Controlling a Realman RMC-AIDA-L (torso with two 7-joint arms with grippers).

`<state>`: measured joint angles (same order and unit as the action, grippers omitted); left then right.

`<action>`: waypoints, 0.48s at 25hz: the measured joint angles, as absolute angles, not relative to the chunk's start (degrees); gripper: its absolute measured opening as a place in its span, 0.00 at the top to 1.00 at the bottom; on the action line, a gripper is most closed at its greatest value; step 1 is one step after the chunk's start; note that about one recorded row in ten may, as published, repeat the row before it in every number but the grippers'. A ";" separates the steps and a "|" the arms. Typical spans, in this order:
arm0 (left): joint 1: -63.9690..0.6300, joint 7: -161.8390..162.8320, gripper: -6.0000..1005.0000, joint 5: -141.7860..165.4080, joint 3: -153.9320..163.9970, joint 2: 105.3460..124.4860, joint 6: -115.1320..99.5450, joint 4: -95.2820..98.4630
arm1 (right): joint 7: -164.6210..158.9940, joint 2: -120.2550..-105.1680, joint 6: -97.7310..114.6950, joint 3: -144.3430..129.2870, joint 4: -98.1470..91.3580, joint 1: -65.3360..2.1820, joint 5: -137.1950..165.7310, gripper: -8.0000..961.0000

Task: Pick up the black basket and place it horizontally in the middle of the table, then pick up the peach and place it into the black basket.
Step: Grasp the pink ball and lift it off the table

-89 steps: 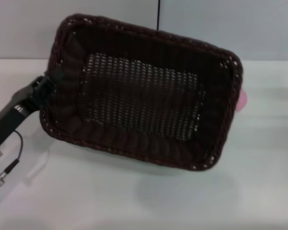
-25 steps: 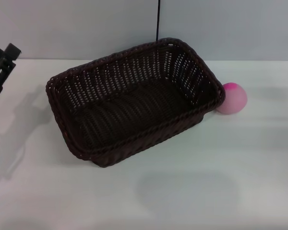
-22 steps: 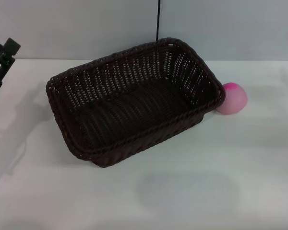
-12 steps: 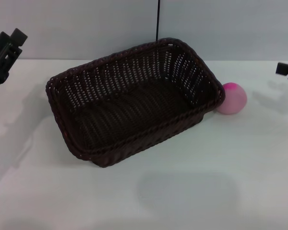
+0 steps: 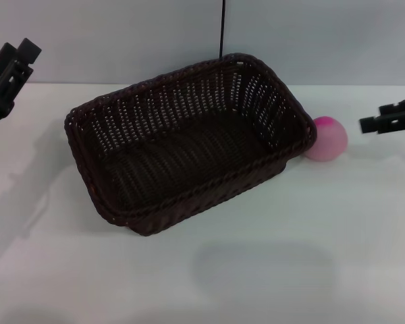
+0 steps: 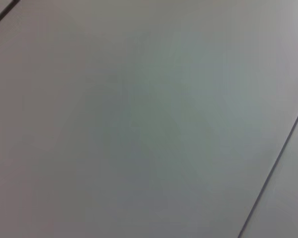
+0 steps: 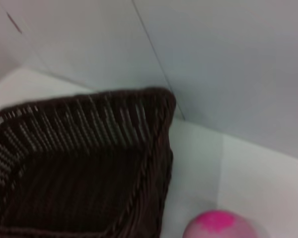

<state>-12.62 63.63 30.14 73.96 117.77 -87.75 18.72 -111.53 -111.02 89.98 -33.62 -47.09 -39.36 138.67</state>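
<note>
We see the table (image 5: 270, 270), big and white, with the black basket (image 5: 185, 142) sitting flat on it near the middle, open side up. So we think the first job is done. The basket's long side does not run straight across; it slants, with its right end turned toward the far wall. The peach (image 5: 326, 138) rests on the table just off the basket's right end, not inside, so it is not picked up yet. Our right gripper (image 5: 390, 121) reaches in beside the peach, and our left gripper (image 5: 10, 67) hangs well away. Their fingers are apart.
</note>
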 joint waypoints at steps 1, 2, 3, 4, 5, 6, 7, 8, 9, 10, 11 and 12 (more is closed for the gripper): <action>-12.47 63.64 0.29 30.14 73.86 117.79 -88.05 18.72 | -111.77 -111.35 89.71 -33.63 -47.02 -40.39 140.39 0.24; -12.36 63.65 0.29 30.14 73.81 117.81 -88.25 18.71 | -111.96 -111.81 89.56 -33.69 -46.91 -41.53 142.15 0.24; -12.28 63.66 0.29 30.14 73.79 117.83 -88.37 18.71 | -112.16 -112.36 89.17 -33.79 -46.98 -42.38 143.78 0.24; -12.24 63.69 0.29 30.14 73.77 117.85 -88.47 18.66 | -112.54 -113.01 88.66 -34.13 -47.09 -43.24 145.36 0.24; -12.22 63.71 0.29 30.14 73.78 117.86 -88.59 18.58 | -113.02 -113.51 88.03 -34.65 -47.14 -43.85 146.58 0.24; -12.18 63.72 0.29 30.14 73.78 117.86 -88.72 18.47 | -114.12 -113.99 86.63 -36.25 -47.09 -44.48 148.03 0.24; -12.09 63.75 0.29 30.13 73.80 117.86 -89.00 18.22 | -114.97 -114.32 85.50 -37.60 -47.01 -44.86 148.96 0.24; -12.00 63.76 0.29 30.13 73.80 117.87 -89.16 18.01 | -116.17 -114.69 84.18 -39.62 -46.84 -45.12 149.53 0.24; -11.87 63.76 0.29 30.06 73.80 117.86 -89.35 17.72 | -116.96 -114.96 83.04 -41.49 -46.76 -45.24 149.85 0.24; -11.80 63.77 0.29 30.00 73.80 117.86 -89.45 17.45 | -117.83 -115.34 81.77 -43.66 -46.65 -45.31 150.00 0.24; -11.72 63.77 0.29 29.91 73.79 117.86 -89.48 17.29 | -118.19 -115.61 80.92 -44.95 -46.64 -45.32 150.02 0.24; -11.65 63.78 0.29 29.86 73.79 117.86 -89.48 17.12 | -118.48 -115.95 80.11 -46.12 -46.62 -45.34 150.04 0.24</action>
<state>-11.65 63.78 29.86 73.79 117.86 -89.48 17.12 -118.48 -115.95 80.11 -46.12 -46.62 -45.34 150.04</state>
